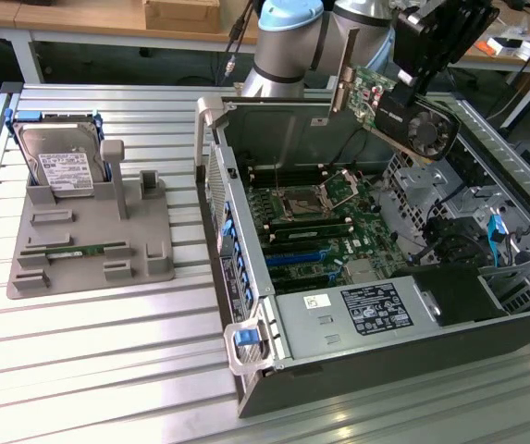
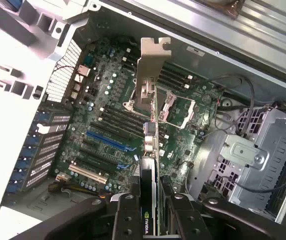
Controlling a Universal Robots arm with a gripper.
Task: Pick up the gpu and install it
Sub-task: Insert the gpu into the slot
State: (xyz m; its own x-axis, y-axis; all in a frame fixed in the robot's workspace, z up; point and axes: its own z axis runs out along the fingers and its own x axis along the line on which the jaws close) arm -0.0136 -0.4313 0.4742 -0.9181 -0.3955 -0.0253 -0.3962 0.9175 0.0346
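The end effector [image 1: 414, 81] clamps the gpu [image 1: 403, 118], tilted in the air above the open computer case [image 1: 357, 356]. Near the surface's [image 1: 107, 370] far corner on the exterior view's left, a gray holder [image 1: 80, 277] carries an upright hard drive [image 1: 61, 165] and a flat memory stick [image 1: 75, 250].

gpu [image 1: 411, 115] part shiny metal, part matt black plastic; table [image 1: 107, 370] ribbed brushed metal.

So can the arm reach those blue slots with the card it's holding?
Probably yes. The case lies open, the gpu hangs in the fingers above the motherboard, and nothing sits between it and the blue slots.
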